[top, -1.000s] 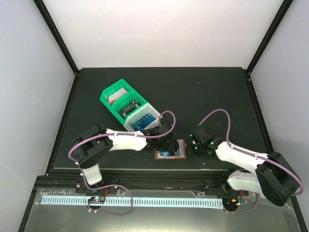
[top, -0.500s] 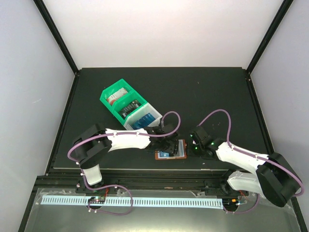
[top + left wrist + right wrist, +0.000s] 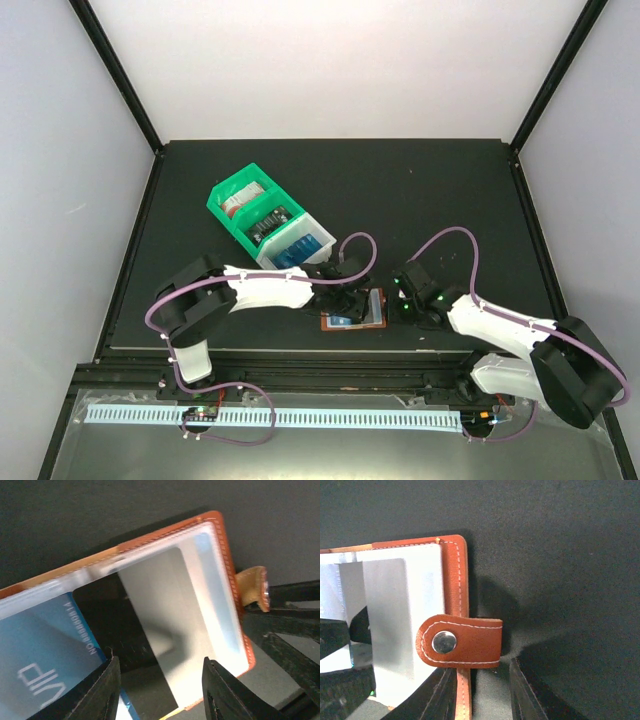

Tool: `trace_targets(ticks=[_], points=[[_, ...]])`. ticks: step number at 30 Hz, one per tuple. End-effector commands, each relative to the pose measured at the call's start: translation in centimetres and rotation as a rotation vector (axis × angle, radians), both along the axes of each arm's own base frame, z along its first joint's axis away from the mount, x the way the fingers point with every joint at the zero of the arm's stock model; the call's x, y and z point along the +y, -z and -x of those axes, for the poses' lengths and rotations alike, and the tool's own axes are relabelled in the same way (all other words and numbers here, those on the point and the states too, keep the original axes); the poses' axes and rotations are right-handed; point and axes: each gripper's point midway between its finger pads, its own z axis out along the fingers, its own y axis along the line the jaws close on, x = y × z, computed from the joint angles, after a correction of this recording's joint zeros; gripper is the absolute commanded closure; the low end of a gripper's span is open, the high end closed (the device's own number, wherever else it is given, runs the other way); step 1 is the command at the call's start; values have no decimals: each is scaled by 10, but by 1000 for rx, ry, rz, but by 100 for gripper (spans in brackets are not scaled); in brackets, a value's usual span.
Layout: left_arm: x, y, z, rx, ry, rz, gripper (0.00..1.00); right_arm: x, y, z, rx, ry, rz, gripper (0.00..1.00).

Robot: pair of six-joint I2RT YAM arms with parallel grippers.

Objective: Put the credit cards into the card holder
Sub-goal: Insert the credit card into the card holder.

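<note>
The brown card holder [image 3: 373, 308] lies open near the table's front edge, between the two arms. In the left wrist view its clear pockets [image 3: 200, 595] face up, with a blue credit card [image 3: 45, 660] on the left and a silver card [image 3: 115, 625] beside it. My left gripper [image 3: 160, 661] hangs open over it, with the silver card and the pocket between its fingers. My right gripper [image 3: 482, 672] is open and straddles the holder's stitched right edge [image 3: 462, 580], just below the snap tab [image 3: 465, 642]. Seen from above, the left gripper [image 3: 347, 300] and right gripper [image 3: 392, 308] flank the holder.
A green bin [image 3: 235, 232] and a white bin [image 3: 318, 232] stand joined behind the left arm. More cards lie in their compartments. The black table mat ends close to the holder's near side.
My left gripper has moved slightly right over the holder. The holder looks unchanged. The right arm has barely moved.
</note>
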Motion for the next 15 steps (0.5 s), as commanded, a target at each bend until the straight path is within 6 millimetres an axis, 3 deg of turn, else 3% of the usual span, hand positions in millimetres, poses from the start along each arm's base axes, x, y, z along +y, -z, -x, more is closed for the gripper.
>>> trace_targets(ticks=[1, 10, 12, 15], points=[[-25, -3, 4, -11, 88, 112, 54, -4, 10, 11, 39, -6, 9, 68], [-50, -17, -1, -20, 94, 254, 54, -3, 9, 10, 31, -3, 0, 68], [-47, -19, -3, -26, 67, 248, 55, -2, 7, 10, 25, -3, -10, 68], [-25, -21, -11, -65, -19, 178, 52, -2, 3, 9, 15, 0, -14, 67]])
